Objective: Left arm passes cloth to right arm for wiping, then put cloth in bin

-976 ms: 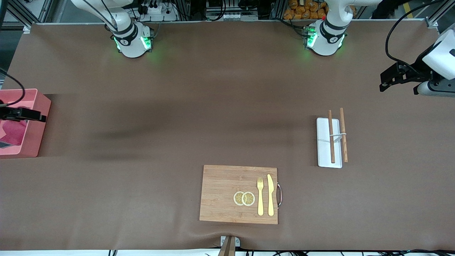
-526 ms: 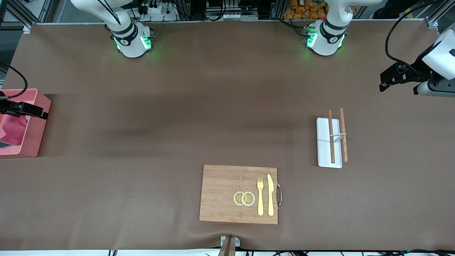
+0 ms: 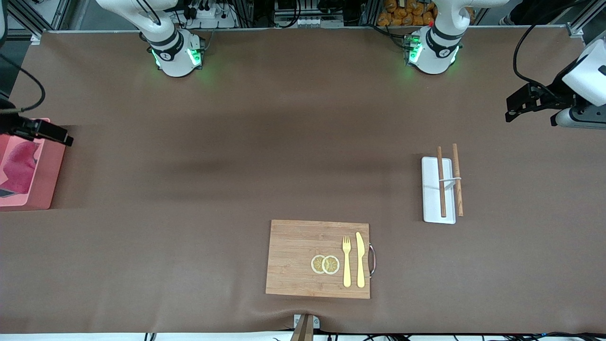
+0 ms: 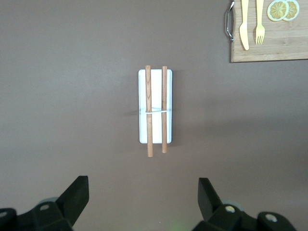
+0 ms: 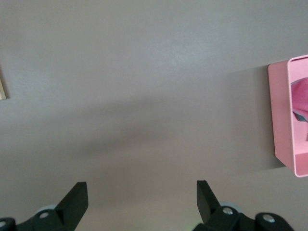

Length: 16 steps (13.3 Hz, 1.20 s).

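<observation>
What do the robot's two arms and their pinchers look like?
Both arms are big, white and jointed, with black bands and green lights glowing at their bases. The left arm has a white boxy wrist block, a grey cylinder and a black cable. The left gripper and the right gripper are black, each with two wedge-shaped fingers.

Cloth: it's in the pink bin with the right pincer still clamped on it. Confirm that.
Not quite. The cloth does lie in the pink bin, but the right pincer is open and holds nothing, as the right wrist view shows.
</observation>
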### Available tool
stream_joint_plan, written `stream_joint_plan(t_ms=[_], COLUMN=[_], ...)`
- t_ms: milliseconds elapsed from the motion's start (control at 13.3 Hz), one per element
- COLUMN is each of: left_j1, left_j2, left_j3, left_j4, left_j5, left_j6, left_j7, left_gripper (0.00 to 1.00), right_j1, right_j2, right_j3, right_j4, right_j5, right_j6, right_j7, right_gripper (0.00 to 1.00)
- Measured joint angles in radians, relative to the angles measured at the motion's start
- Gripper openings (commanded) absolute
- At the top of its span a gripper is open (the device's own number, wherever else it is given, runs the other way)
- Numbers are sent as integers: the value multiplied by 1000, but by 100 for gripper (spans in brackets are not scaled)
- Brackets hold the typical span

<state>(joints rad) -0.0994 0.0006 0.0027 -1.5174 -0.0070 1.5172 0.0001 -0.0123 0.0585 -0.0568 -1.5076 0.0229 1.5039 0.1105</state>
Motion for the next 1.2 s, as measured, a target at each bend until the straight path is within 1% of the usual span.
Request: stream_joint_plan(t_ms=[75,150,375,676,826,1051,1126,1202], left_j1=[0,0,0,0,2,30,35,36], left_j2=[0,0,0,0,0,0,0,0], left_j3=[0,0,0,0,2,4,4,3], left_j4=[0,0,-1,-1,0,-1,-1,-1], left_j5=[0,0,0,0,0,0,0,0], left_j6=[0,0,0,0,0,0,0,0], left_j7=[0,0,0,-1,-3,-5,-6,-8], left_gripper=[100,100,100,100,100,100,100,100], right_j1=[-22,-37,-92,-109,-109,-101,-89,-64], right_j2=[-28,-55,-95,-73,-53,-47,-47,-47], right_j3=[28,36,36,39,43,44,35,10], right_j4=[-2,-7,-34,-59,-54,-46,-44,-42], right_j5=[-7,-9,-10,-15,-18,-20,-20,-20], right_j6=[-6,-12,-9,68,84,86,86,86], right_j7=[11,13,-33,-61,-62,-63,-63,-63], right_gripper=[100,100,100,100,100,100,100,100])
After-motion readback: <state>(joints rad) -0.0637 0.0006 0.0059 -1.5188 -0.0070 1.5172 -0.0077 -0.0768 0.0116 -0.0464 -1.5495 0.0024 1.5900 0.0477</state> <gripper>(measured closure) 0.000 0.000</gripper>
